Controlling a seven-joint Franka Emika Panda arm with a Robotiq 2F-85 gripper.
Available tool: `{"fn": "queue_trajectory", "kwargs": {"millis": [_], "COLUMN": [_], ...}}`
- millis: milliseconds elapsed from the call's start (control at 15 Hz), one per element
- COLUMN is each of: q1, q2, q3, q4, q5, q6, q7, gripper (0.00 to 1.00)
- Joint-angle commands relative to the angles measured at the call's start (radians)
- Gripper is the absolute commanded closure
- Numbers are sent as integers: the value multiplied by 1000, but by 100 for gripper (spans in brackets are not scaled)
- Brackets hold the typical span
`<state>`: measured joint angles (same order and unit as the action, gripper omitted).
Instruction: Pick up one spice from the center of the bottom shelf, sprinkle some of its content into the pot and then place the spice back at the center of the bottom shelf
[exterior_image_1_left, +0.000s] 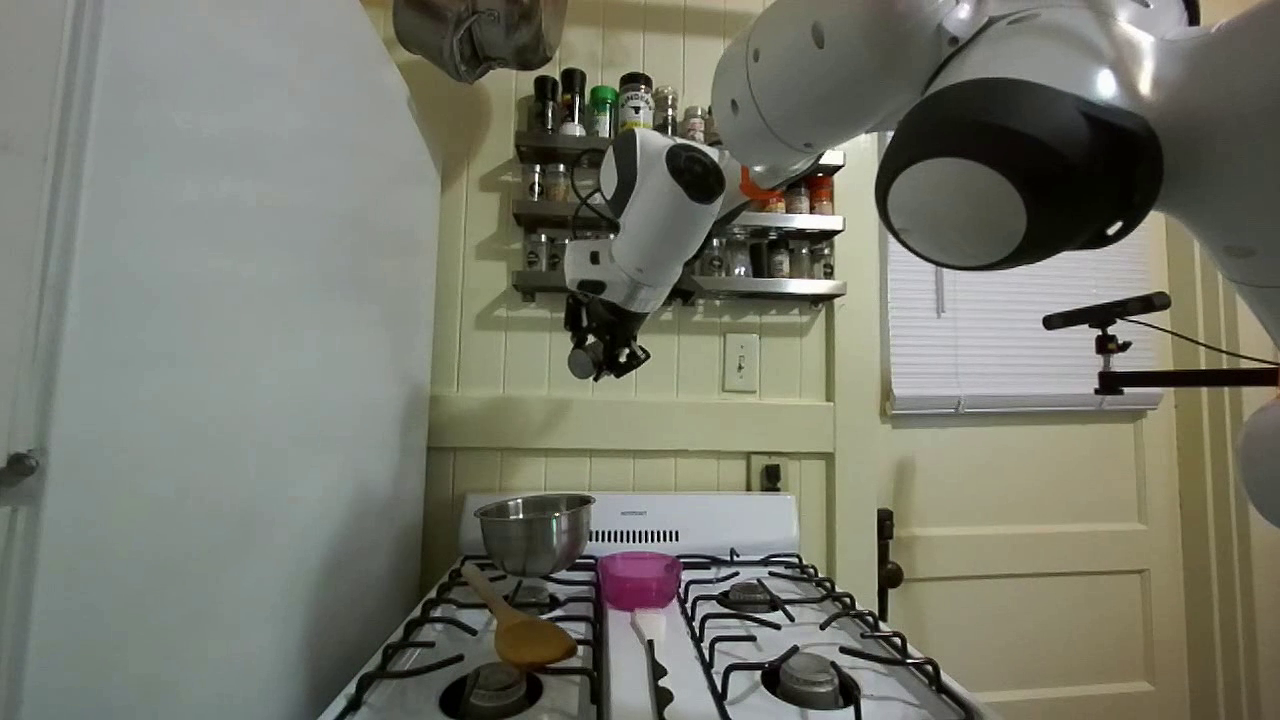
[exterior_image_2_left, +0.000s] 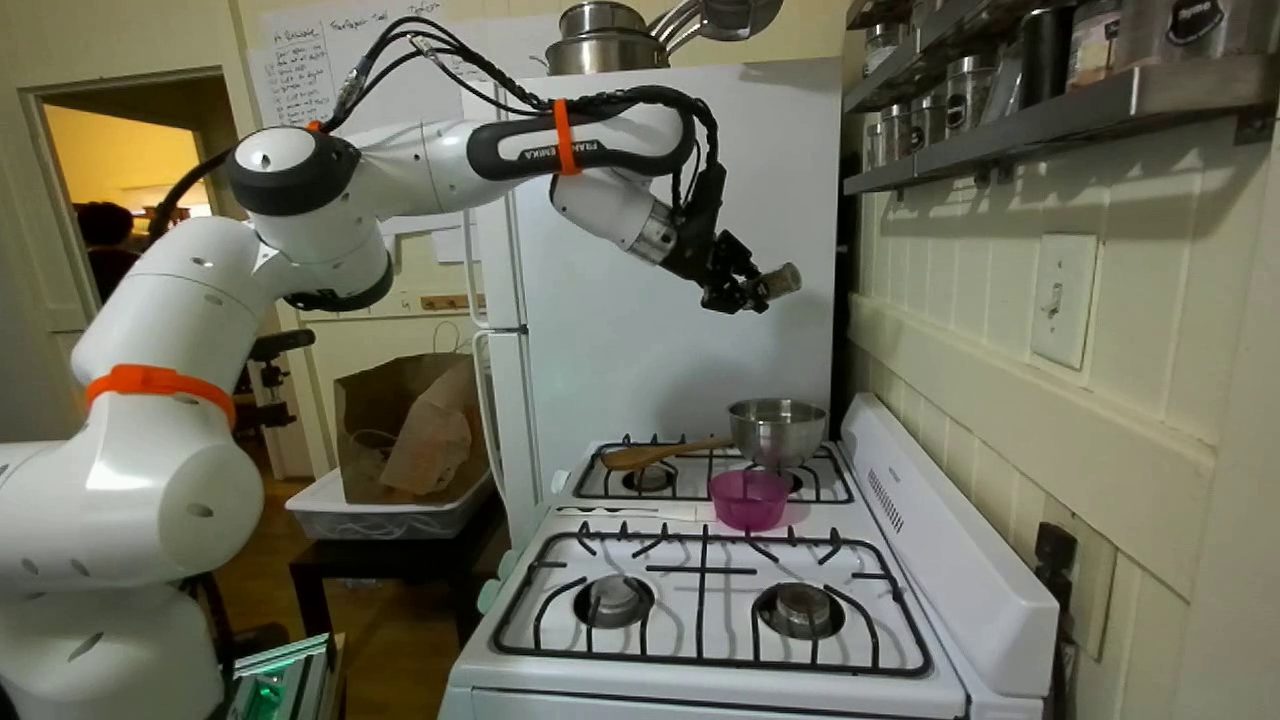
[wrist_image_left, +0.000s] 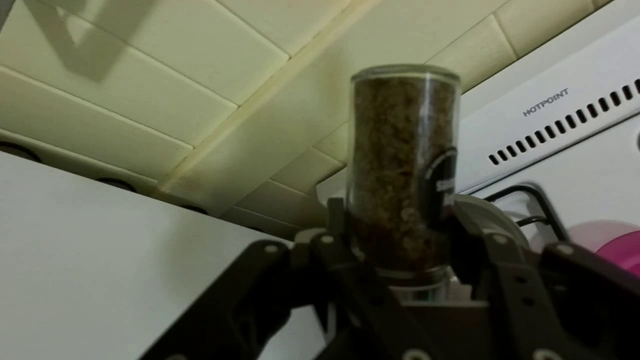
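Wrist view | jaws gripping spice jar (wrist_image_left: 404, 172) | brown granules (wrist_image_left: 385, 125) inside | exterior views: pot (exterior_image_2_left: 778, 440), inside mostly hidden

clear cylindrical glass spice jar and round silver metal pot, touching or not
Apart: an exterior view shows the glass spice jar high above the silver metal pot, with the white refrigerator visible between them.

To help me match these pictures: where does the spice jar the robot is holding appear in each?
In an exterior view: spice jar, just left of the middle.
In an exterior view: spice jar, right of middle, above the pot.
Wrist view: spice jar, right of the middle.
Landmark in all three: pink bowl.
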<state>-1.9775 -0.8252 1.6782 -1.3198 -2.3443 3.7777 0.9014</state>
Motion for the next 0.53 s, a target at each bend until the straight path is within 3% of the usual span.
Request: {"fn": "queue_trajectory", "kwargs": {"millis": [0,467], "q1": [-6,8], "q2": [-84,-132], "q3": [-25,-34], "q4": [43,36], "q5": [-53,-95], "q6": [5,-25], "q7": [-24,-77], "gripper": [76,76]}}
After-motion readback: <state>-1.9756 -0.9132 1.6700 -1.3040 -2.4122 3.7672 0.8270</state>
